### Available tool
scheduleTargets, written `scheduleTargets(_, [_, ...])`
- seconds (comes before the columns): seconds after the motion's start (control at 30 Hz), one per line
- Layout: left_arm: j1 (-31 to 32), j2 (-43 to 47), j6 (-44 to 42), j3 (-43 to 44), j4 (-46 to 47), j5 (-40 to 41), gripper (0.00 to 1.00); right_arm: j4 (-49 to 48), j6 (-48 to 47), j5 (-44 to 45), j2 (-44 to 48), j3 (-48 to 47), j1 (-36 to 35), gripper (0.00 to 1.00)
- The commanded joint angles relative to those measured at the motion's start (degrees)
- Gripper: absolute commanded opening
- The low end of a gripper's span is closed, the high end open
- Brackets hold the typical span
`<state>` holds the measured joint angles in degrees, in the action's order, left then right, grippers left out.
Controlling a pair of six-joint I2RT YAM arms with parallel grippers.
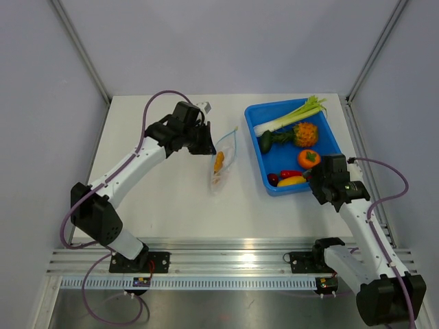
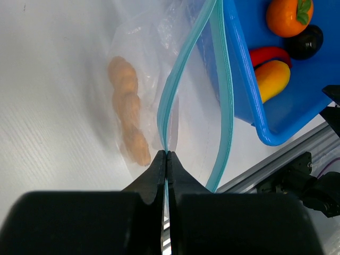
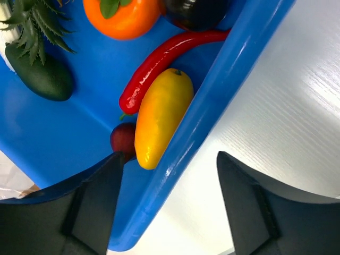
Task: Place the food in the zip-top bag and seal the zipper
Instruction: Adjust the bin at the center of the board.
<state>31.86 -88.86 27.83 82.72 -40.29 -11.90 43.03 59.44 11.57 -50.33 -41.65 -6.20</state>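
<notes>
The white-and-black left arm reaches forward and inward. Its black left gripper [image 1: 208, 145] is tipped down, with fingers [image 2: 155, 172] pinched together on the thin blue-green zipper strip [image 2: 162, 114]. The right arm is bent at the elbow, and the right gripper [image 1: 314, 179] points down with its fingers [image 3: 95, 202] spread wide.

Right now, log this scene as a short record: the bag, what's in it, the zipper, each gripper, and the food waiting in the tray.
bag: clear bag beside the blue tray, mouth open
in the bag: orange lumpy piece
zipper: blue-green strip, its two sides apart, not sealed
left gripper: shut on one side of the strip
right gripper: open, one finger over the tray, the other outside its wall
waiting in the tray: yellow piece, red chili
</notes>
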Motion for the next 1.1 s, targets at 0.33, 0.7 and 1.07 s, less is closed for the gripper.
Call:
scheduleTargets(0.33, [-0.1,2.8,-1.6,-0.5,2.4,-2.7,0.0,-5.4,2.3,2.2,-6.5,-0.1,0.9,0.53])
scheduleTargets(0.7, [-0.1,2.2,-1.9,-0.5,2.7,-3.1,0.0,0.4,1.8,6.4,-2.6,-5.2,0.9,0.0])
scheduleTargets(1.07, [-0.1,2.3,-1.7,-1.1,3.0,-3.0,0.0,13.6,-6.9,12.4,-9.7,-24.0,0.9,0.0])
